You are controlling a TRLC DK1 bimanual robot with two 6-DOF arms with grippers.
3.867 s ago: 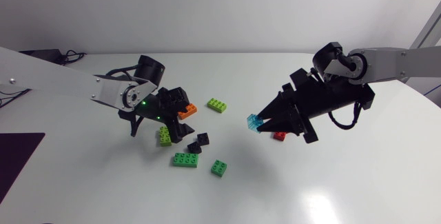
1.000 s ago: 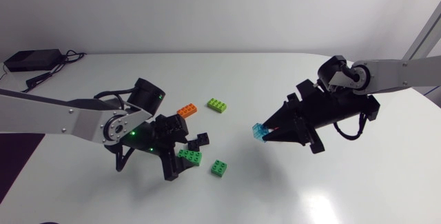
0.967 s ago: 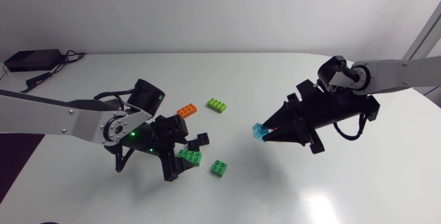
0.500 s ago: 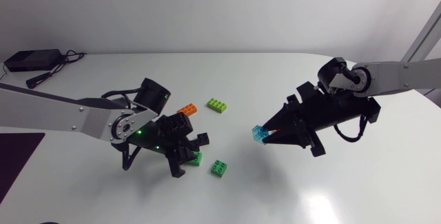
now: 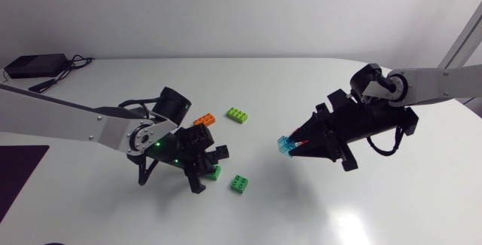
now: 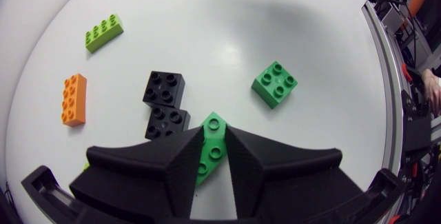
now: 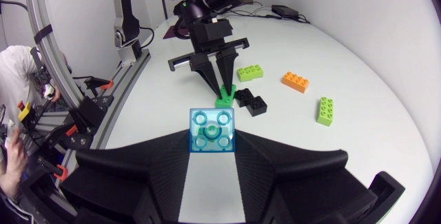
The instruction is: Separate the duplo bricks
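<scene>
Green brick (image 6: pixel 211 151) sits pinched between the left gripper's (image 6: pixel 213 129) 2 fingers, down on the table just beside a black brick (image 6: pixel 167 120). Right gripper (image 7: pixel 211 145) clamps a translucent blue brick (image 7: pixel 211 127) aloft.

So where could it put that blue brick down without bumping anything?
The table is bare on its near side, past the green square brick and the right gripper, and in the far strip behind the lime brick. Crowded around the left gripper: black bricks, an orange brick.
</scene>
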